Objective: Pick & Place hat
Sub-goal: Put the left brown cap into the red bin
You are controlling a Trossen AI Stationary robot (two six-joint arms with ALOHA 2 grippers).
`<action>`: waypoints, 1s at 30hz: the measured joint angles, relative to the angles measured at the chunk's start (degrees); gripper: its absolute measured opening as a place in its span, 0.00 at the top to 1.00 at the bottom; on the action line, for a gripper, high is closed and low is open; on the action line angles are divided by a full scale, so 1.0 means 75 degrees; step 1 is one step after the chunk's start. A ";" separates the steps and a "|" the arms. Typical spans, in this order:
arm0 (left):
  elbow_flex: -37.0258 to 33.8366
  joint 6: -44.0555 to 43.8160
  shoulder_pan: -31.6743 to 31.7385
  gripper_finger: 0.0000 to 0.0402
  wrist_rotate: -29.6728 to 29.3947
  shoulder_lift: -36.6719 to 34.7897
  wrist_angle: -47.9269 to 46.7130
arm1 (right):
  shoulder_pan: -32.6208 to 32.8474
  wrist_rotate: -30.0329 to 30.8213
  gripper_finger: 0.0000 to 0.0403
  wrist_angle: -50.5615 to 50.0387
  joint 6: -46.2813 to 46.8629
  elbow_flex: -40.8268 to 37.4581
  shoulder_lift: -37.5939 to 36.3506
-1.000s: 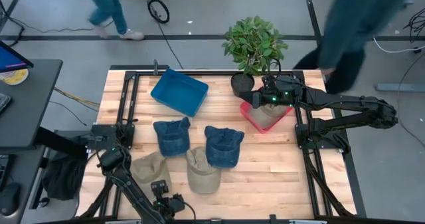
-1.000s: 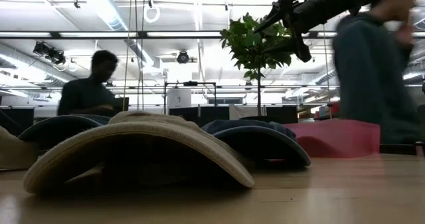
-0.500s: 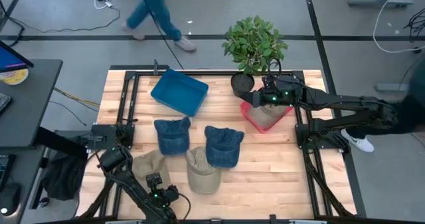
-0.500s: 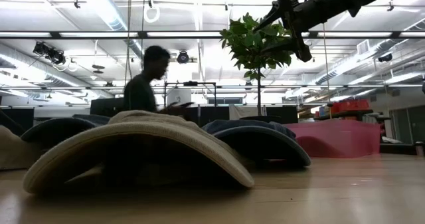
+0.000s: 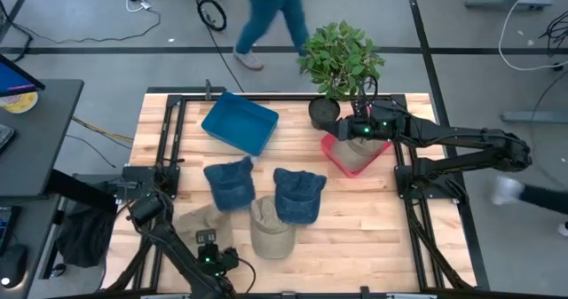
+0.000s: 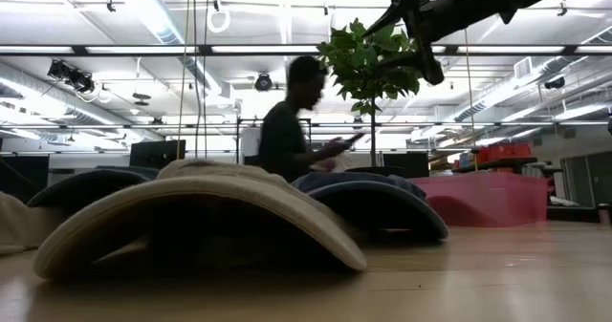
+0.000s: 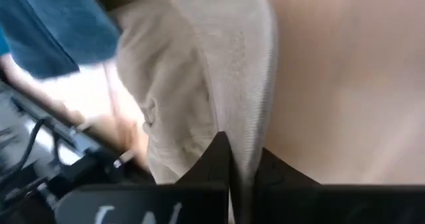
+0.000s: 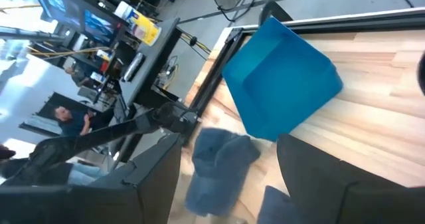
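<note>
Two tan hats and two blue denim hats lie on the wooden table. My left gripper (image 5: 211,248) is at the near left, shut on the left tan hat (image 5: 195,217) (image 7: 199,84). The other tan hat (image 5: 269,228) rests on its brim beside it, with the blue hats (image 5: 231,182) (image 5: 297,195) just beyond. A further tan hat (image 5: 358,153) sits in the pink bin (image 5: 333,157). My right gripper (image 5: 342,132) (image 8: 229,184) hangs open above that bin, holding nothing. My left gripper pinches the near edge of the tan hat's brim (image 7: 240,159) between its two fingers. The fingers come from the table's near side, slanting down. The hat lies on the table beyond the fingers.
A blue bin (image 5: 240,121) lies tilted at the far left, and a potted plant (image 5: 340,59) stands at the far edge by the pink bin. Black frame rails (image 5: 169,148) run along both table sides. A person (image 5: 271,6) walks past beyond the table.
My left gripper has moved toward the far edge, up to the left tan hat's near edge. That hat's outline now sits a little lower in the low view. A person has walked left to right behind the table.
</note>
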 joint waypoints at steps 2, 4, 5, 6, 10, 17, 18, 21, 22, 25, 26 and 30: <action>0.0188 -0.0192 -0.0069 0.97 -0.0259 -0.0221 0.0143 | 0.0000 -0.0135 0.38 0.0169 0.0079 0.0000 0.0000; 0.0353 -0.0284 -0.0129 0.97 -0.0413 -0.0402 0.0229 | -0.0003 -0.0318 0.38 0.0343 0.0169 0.0000 0.0000; 0.0409 -0.0299 -0.0155 0.97 -0.0433 -0.0479 0.0279 | 0.0000 -0.0393 0.38 0.0408 0.0199 0.0000 0.0000; 0.0460 -0.0298 -0.0180 0.97 -0.0421 -0.0547 0.0292 | 0.0000 -0.0459 0.38 0.0471 0.0215 0.0000 0.0000; 0.0588 -0.0019 -0.0309 0.97 -0.0102 -0.0814 0.0307 | 0.0000 -0.0590 0.38 0.0668 0.0192 0.0000 0.0000; 0.1085 0.0646 -0.0587 0.97 -0.0149 -0.1453 0.0237 | 0.0000 -0.0586 0.38 0.0702 0.0192 0.0000 0.0000; 0.1176 0.0647 -0.0607 0.97 -0.0313 -0.1559 0.0224 | 0.0000 -0.0589 0.38 0.0702 0.0194 0.0000 0.0000; 0.1497 0.0711 -0.0606 0.97 -0.0832 -0.1881 0.0204 | -0.0001 -0.0659 0.38 0.0714 0.0195 0.0000 0.0000; 0.1594 0.0722 -0.0606 0.97 -0.1042 -0.1995 0.0201 | -0.0003 -0.0757 0.38 0.0728 0.0230 0.0000 0.0000; 0.1911 0.0725 -0.0569 0.97 -0.1765 -0.2342 0.0182 | 0.0000 -0.1097 0.38 0.0820 0.0596 0.0000 0.0000; 0.2039 0.0761 -0.0551 0.97 -0.2063 -0.2445 0.0156 | 0.0000 -0.1237 0.38 0.0860 0.0642 0.0000 0.0000; 0.2488 0.1111 -0.0473 0.97 -0.3624 -0.2863 0.0154 | 0.0000 -0.1827 0.38 0.1364 0.0703 0.0000 0.0000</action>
